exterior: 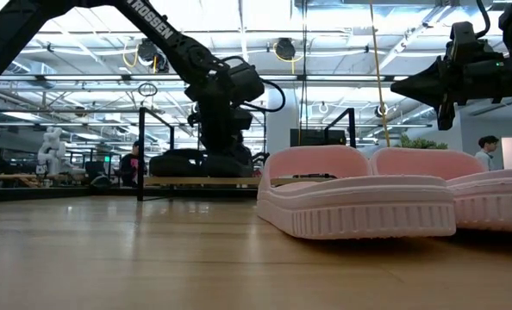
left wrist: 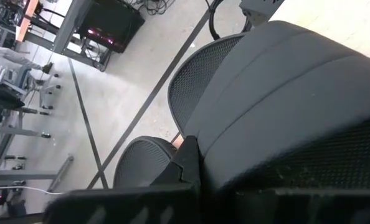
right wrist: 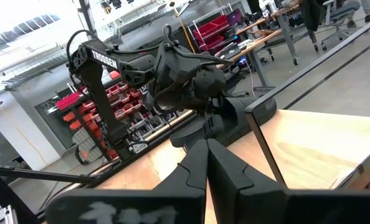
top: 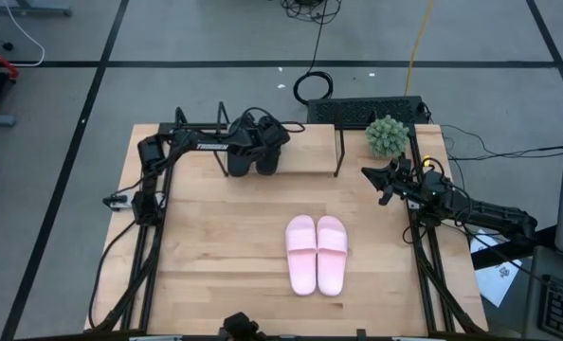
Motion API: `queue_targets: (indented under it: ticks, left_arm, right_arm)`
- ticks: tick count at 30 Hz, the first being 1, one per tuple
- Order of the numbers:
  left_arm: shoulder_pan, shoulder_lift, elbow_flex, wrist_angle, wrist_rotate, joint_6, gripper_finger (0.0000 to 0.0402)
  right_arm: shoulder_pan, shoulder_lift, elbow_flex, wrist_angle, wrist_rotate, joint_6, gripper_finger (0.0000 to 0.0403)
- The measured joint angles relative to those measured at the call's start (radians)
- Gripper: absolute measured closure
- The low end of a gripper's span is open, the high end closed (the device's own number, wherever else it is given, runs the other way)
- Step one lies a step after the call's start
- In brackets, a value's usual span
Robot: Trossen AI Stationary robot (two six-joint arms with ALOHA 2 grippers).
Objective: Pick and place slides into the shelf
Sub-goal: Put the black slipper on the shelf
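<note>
Light wood bench has the pink slides sitting side by side mid-bench, black slides on the shelf at the back, plus a small plant.

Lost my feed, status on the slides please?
Left gripper shut on black slides at shelf. Right gripper shut, empty, right of shelf. Pink slides mid-table, unobstructed.

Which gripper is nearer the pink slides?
Right. The right gripper hangs off the pink slides' far right; the left gripper is farther back, at the black slides on the shelf.
</note>
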Motion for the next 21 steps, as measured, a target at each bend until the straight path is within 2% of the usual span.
queue_targets:
  ticks: [21]
  left_arm:
    - [0.033, -0.005, 0.002, -0.136, 0.011, -0.015, 0.0401]
  right_arm:
    - [0.000, 0.000, 0.000, 0.003, 0.000, 0.000, 0.0403]
